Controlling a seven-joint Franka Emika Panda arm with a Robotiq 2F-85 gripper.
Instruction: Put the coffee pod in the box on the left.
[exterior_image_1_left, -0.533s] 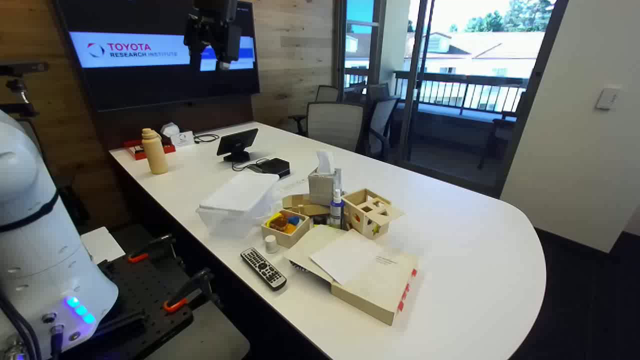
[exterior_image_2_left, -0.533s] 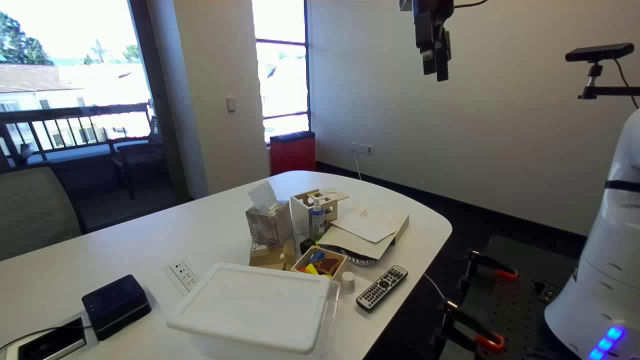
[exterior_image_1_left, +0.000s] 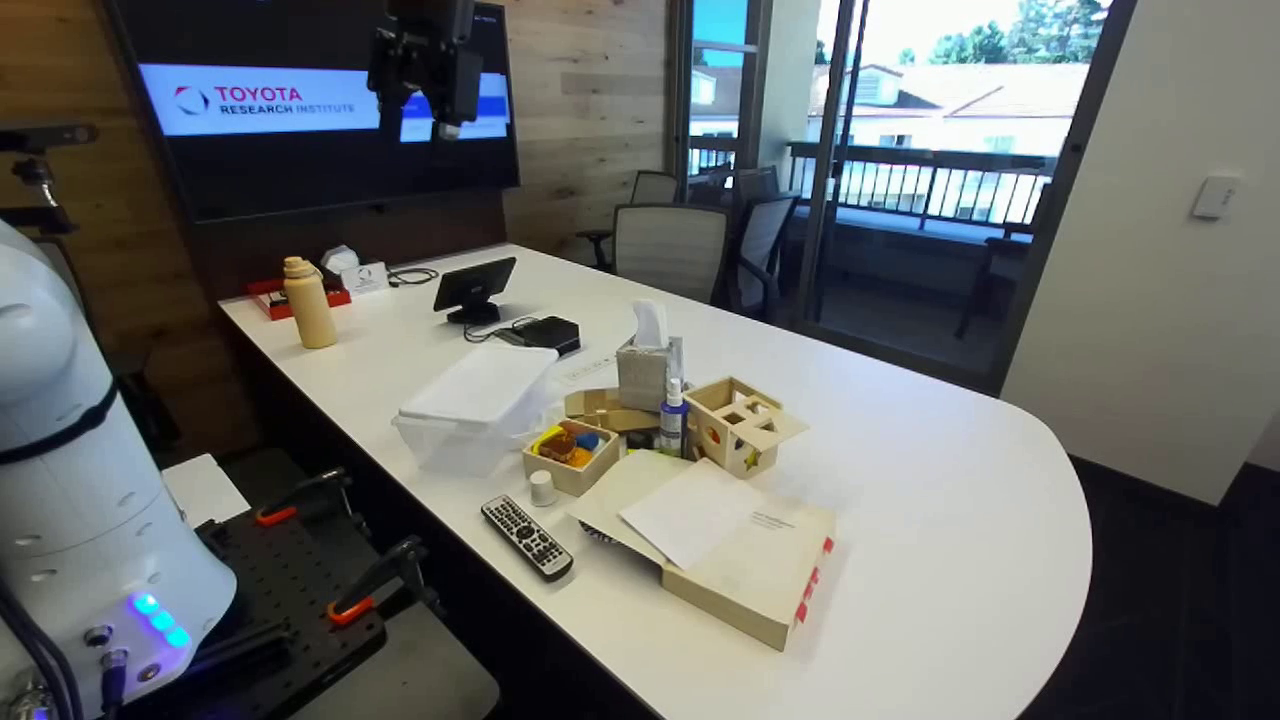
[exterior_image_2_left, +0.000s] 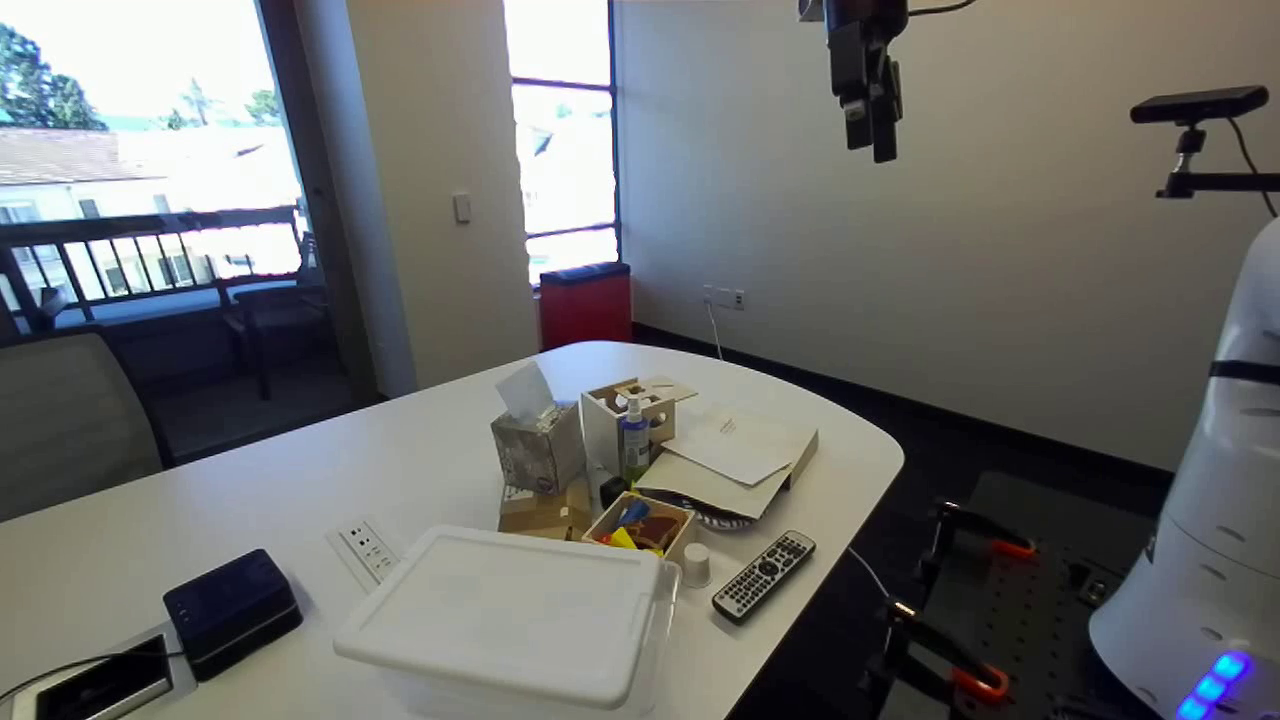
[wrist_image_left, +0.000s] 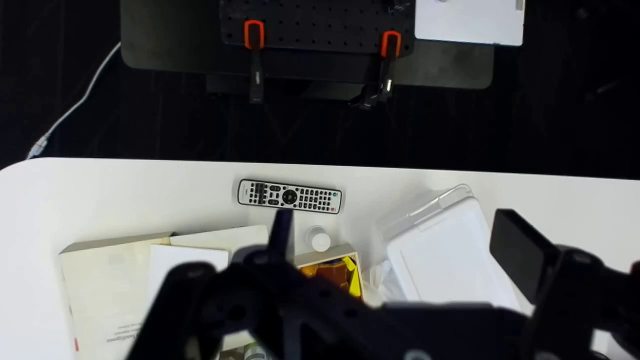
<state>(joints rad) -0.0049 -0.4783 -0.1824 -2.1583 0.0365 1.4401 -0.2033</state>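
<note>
End effector (wrist_image_left: 395, 237): released, its fingers (wrist_image_left: 522, 255) spread wide, raised well above the tabletop (exterior_image_1_left: 950, 520).
Coffee pod (wrist_image_left: 320, 241): a small white cup on the tabletop, near the long edge facing the arm base (exterior_image_1_left: 110, 580), between the remote control (wrist_image_left: 290, 196) and the toy box (exterior_image_1_left: 592, 474) (whether it touches the toy box cannot be told).
Cardboard box (exterior_image_2_left: 540, 515): low and tan, farther in from that edge than the toy box; the tissue box (exterior_image_2_left: 540, 452) stands on or against it, which one is unclear.
Lidded bin (exterior_image_2_left: 500, 610): near the same long edge, beyond the pod from the rounded end.
Rounded end: toward it sit the shape-sorter cube (exterior_image_1_left: 740, 430), the spray bottle (exterior_image_1_left: 673, 425) and a cream package (exterior_image_1_left: 750, 580) bearing a white sheet (exterior_image_1_left: 690, 520).
Far corner: a tan bottle (exterior_image_1_left: 312, 312) stands near it, by the wall screen (exterior_image_1_left: 300, 170).
</note>
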